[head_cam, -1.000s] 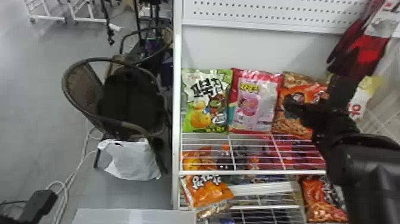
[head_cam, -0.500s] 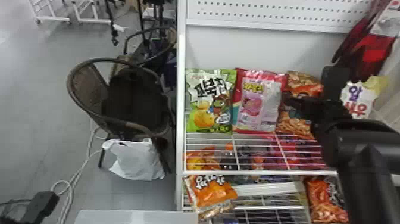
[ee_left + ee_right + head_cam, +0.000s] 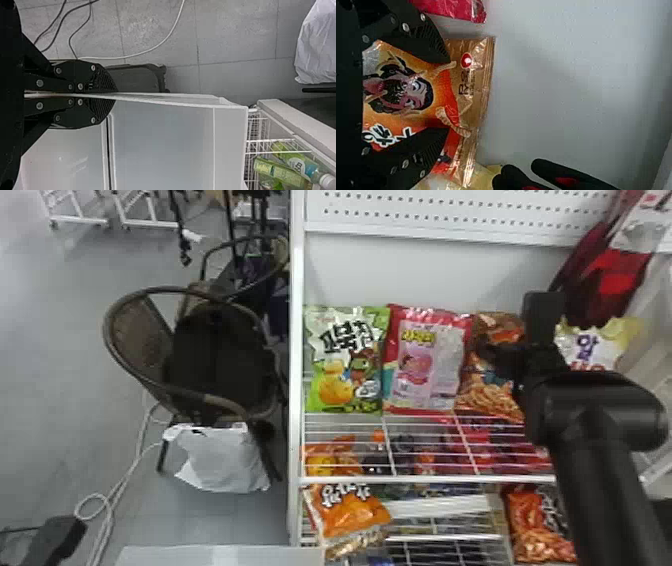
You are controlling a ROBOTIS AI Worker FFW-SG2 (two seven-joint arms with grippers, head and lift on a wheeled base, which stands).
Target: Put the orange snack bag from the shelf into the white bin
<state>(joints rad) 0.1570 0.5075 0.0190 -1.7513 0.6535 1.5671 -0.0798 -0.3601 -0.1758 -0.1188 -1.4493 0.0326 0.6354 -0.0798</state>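
A: Why is the white, rigid plastic bin (image 3: 166, 134) gripped at its rim?
B: By the left gripper (image 3: 116, 95), the thin wall is pinched between closed fingers. Presumably the bin is being steadied so that it can be filled without sliding.

A: And the right gripper (image 3: 449, 95)?
B: Its fingers are spread, one towards each side edge of the orange-and-brown glossy snack bag (image 3: 423, 99). The bag is stood on the white wire shelf (image 3: 425, 479), beside the red-and-pink bag (image 3: 425, 365). Such a straddling pose is probably chosen so that the soft packet can be squeezed across its width; no firm grip is seen.

A: Could anything be caught by mistake?
B: Perhaps the white-and-yellow bag (image 3: 585, 340), set close to the lower finger in the right wrist view, should be watched.

A: What is hidden?
B: In the head view, the bag's right part is covered by the right gripper, and most of the bin is cut off at the bottom edge. In the right wrist view, the bag's lower part is lost behind the black gripper body. Whether the packet's sides are touched by the fingertips cannot be told.
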